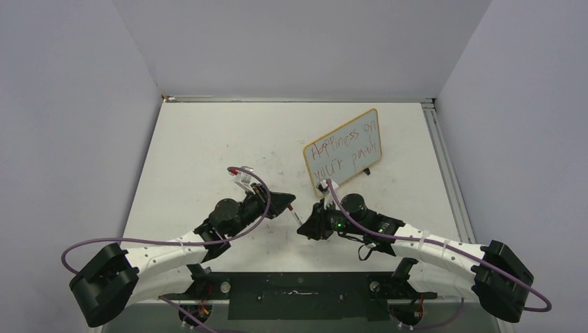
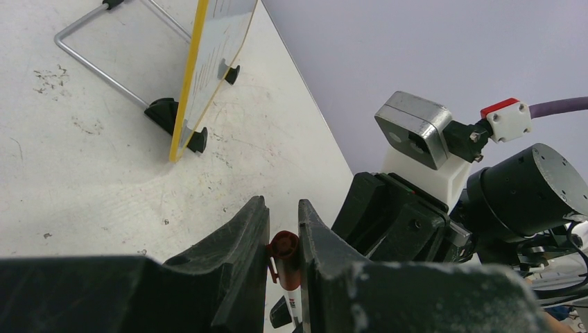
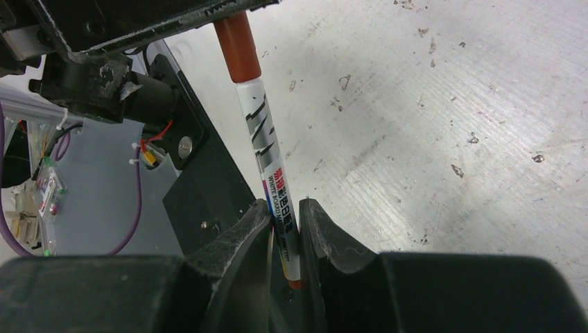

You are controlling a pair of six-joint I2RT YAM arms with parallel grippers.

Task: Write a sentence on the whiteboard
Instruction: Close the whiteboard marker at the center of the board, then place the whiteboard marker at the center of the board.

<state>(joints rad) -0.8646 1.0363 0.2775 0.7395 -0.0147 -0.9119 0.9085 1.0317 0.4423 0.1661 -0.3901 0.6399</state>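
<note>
Scuffed white table [image 1: 208, 149], grey walls [image 1: 298, 41], left gripper [image 2: 283, 211] and right gripper [image 3: 284, 211] clamping one marker [image 3: 260, 139]

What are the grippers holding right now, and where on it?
One marker, shared: the left gripper clamps its red cap, and the right gripper clamps the white barrel near the opposite end.

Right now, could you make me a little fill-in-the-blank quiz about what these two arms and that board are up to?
1. The sentence on the whiteboard is written in ___ ink.
2. It runs over ___ lines.
3. The marker is held by ___ arms at once.
4. The left jaws pinch its dark red ___, while the right jaws grip its printed barrel.

Missing words: red; two; both; cap.
</note>
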